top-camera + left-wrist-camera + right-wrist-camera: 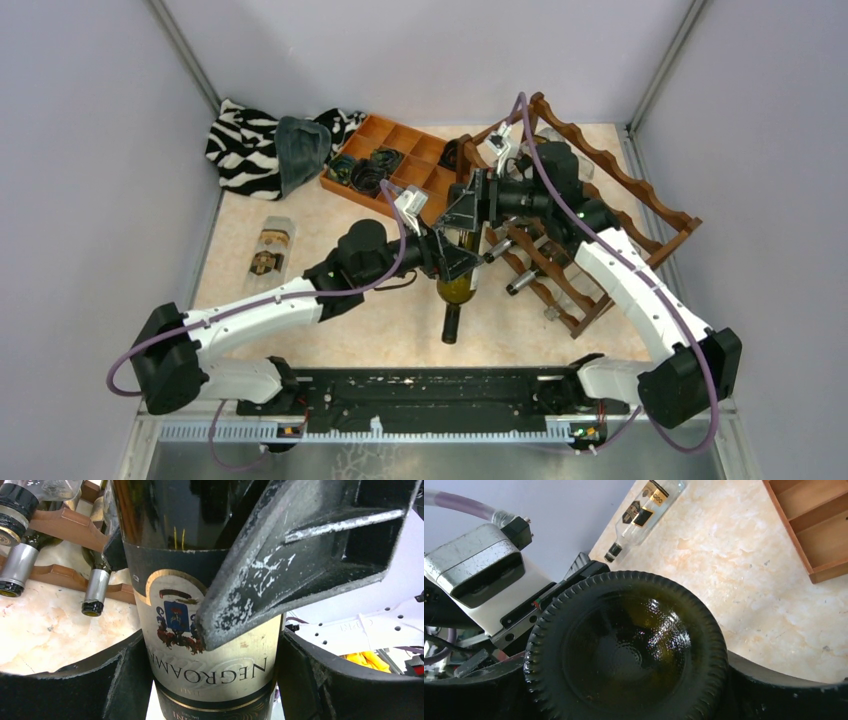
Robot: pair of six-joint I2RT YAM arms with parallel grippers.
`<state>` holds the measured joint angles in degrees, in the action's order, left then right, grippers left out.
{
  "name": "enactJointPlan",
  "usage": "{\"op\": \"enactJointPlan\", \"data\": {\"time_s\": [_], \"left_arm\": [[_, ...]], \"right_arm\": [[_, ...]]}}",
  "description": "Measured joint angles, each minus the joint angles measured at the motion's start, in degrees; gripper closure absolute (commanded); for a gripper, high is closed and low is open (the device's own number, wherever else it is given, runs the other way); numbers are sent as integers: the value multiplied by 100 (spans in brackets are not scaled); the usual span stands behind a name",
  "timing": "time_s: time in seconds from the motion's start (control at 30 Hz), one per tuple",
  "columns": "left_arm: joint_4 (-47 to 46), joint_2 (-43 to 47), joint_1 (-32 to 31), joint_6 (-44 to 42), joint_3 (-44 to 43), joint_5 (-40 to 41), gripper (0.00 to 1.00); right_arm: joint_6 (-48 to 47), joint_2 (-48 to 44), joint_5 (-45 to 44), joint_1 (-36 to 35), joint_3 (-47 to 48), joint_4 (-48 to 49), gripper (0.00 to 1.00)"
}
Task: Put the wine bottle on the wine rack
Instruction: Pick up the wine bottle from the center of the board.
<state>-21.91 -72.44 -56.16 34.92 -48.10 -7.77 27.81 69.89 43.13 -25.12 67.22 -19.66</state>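
Note:
The dark green wine bottle (457, 288) hangs upended over the table, its neck pointing down. My left gripper (447, 258) is shut across its labelled body (210, 670), and both fingers press the label's sides. My right gripper (470, 205) sits at the upper end, its fingers against both sides of the bottle's ridged base (624, 655). One right finger (300, 555) crosses the label in the left wrist view. The reddish-brown wine rack (620, 200) stands just right of the bottle, with its scalloped rails (65, 522) close by.
Other bottles lie in the wine rack with their necks sticking out (520, 283) (95, 592). An orange-brown compartment tray (405, 135) (819, 525) sits at the back, beside a zebra-striped cloth (250, 145). A clear bottle (270, 250) (644, 507) lies at the left. Walls enclose the table.

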Motion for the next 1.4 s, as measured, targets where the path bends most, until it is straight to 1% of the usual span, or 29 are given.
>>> {"op": "enactJointPlan", "data": {"time_s": [0.03,0.07,0.1,0.13,0.17,0.23,0.3,0.4,0.57,0.73,0.9,1.0,1.07,1.2,1.27,1.4], "left_arm": [[-2,-2,0,-4,0,11,90],[0,-4,0,-4,0,11,82],[-2,-4,0,-4,0,17,73],[-11,-4,0,-2,-2,24,60],[-20,-4,0,0,-2,26,46],[-35,-4,-2,22,-2,31,21],[-109,-4,-4,85,11,55,2],[-487,68,-7,210,166,68,1],[-968,446,-7,280,608,28,1],[-1434,1134,-9,367,1353,-146,1],[-1941,1635,-11,785,2072,-348,3],[-2568,1526,-15,1174,2411,-476,6],[-2977,1283,-59,1427,2546,-501,9],[-3582,667,-271,1746,2553,-470,21],[-3880,387,-369,1832,2531,-439,25],[-4162,70,-455,1930,2352,-341,31]], "right_arm": [[7,0,7,2,-4,13,70],[-7,-2,2,0,-7,35,77],[-15,-9,2,0,-9,46,83],[2,-17,9,2,-15,63,89],[50,-33,26,26,-48,122,92],[208,-61,116,118,-149,275,96],[529,-81,323,273,-310,546,98],[887,-83,592,466,-466,837,100],[1373,-131,938,673,-629,1143,100],[1794,-267,1110,988,-734,1508,100],[2308,-328,1244,1204,-765,2024,100],[2579,-332,1320,1257,-793,2286,100],[2728,-341,1362,1292,-857,2452,100],[2966,-343,1399,1340,-1008,2662,100],[3040,-343,1399,1366,-1064,2728,100],[3121,-343,1394,1399,-1137,2809,100]]}}
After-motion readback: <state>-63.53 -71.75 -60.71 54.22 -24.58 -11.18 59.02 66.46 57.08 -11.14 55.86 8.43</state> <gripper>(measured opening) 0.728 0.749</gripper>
